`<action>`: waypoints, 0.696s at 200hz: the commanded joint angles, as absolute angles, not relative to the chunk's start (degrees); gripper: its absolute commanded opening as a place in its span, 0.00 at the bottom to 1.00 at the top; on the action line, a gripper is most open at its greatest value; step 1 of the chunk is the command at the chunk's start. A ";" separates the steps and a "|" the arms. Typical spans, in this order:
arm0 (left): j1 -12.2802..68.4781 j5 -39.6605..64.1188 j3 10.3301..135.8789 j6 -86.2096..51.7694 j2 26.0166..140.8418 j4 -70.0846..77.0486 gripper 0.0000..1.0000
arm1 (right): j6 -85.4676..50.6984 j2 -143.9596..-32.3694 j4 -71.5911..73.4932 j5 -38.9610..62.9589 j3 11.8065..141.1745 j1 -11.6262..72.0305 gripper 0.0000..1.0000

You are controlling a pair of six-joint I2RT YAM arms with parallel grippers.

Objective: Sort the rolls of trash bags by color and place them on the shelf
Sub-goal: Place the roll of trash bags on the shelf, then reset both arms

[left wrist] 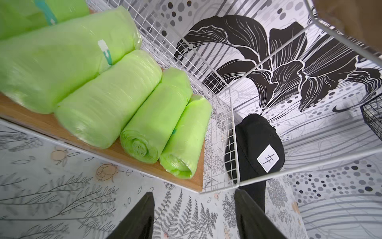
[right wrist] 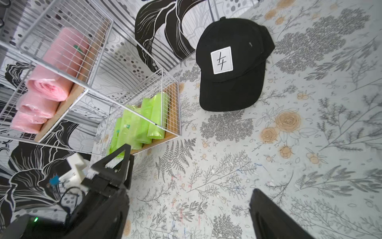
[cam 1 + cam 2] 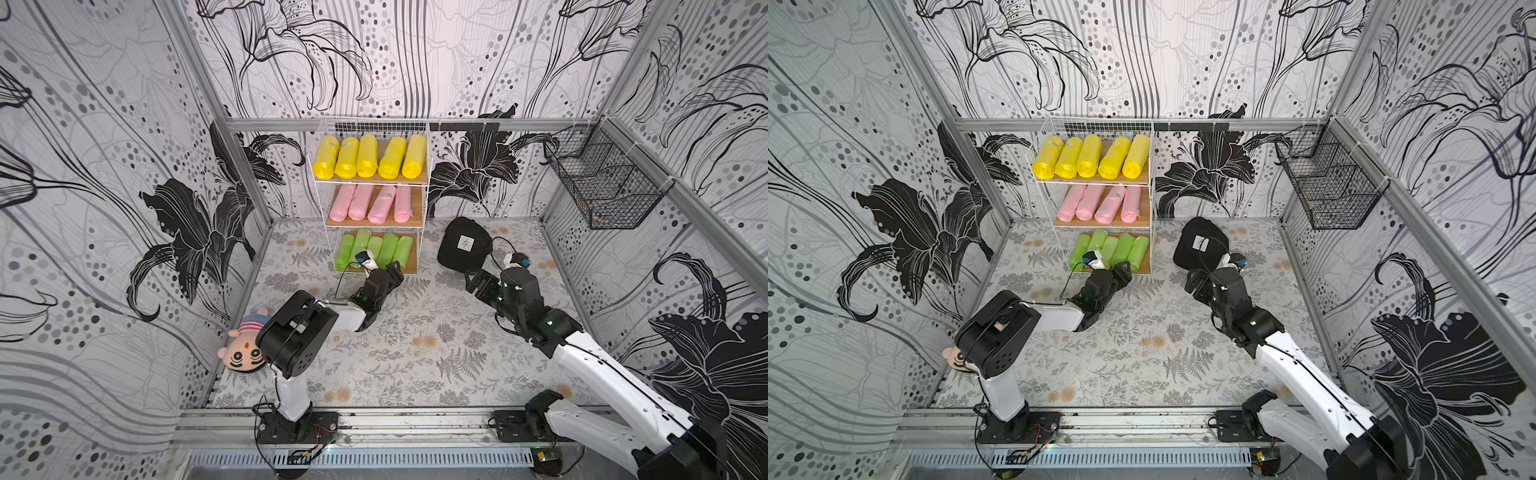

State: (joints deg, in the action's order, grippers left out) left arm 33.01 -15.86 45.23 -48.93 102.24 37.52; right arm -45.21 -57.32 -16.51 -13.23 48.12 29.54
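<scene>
Top views: the shelf point(image 3: 374, 224) stands against the back wall, with yellow rolls point(image 3: 370, 157) on its top board, pink rolls point(image 3: 361, 203) on the middle board and green rolls point(image 3: 1125, 249) on the lowest. The left tool point(image 3: 397, 268) hides part of the green rolls' fronts.

Left wrist: that tool gapes empty at the shelf's front corner, and a black cap point(image 1: 258, 140) shows through its wire.

Right wrist: the right tool point(image 2: 191, 168) stands wide and empty over bare floral desk point(image 2: 289, 165) beside the shelf.

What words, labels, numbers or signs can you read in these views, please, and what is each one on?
White square patch on the black cloth cap: no letters, only a black emblem of slanted, crossed strokes.
Teal-and-white sticker on a light green plastic roll: too blurred to read.
Teal sticker on a pale pink plastic roll: too small to read.
No other text is visible.
</scene>
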 commanded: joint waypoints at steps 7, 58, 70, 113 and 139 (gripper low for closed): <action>32.77 -12.48 41.76 -39.70 94.08 36.01 0.65 | -34.35 -60.19 -24.55 -20.52 54.86 29.36 0.94; 28.79 -9.69 38.94 -28.30 79.30 22.24 0.68 | -23.20 -62.33 -25.56 -31.67 58.36 29.34 0.99; 27.82 -10.63 39.02 -24.43 75.64 18.48 0.69 | -20.11 -62.14 -24.38 -35.18 57.91 29.30 0.99; 21.54 -14.21 37.42 -17.18 66.64 14.21 0.74 | -11.78 -64.19 -17.49 -43.20 54.91 28.74 1.00; 16.80 -19.07 34.45 -14.94 62.64 16.52 0.83 | -8.89 -65.61 -10.69 -47.97 51.12 28.52 1.00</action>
State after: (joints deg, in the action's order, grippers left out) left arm 20.25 -13.78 37.47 -19.94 65.41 16.38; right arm -14.57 -64.25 -17.52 -40.73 54.65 28.88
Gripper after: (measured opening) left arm 0.801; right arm 0.999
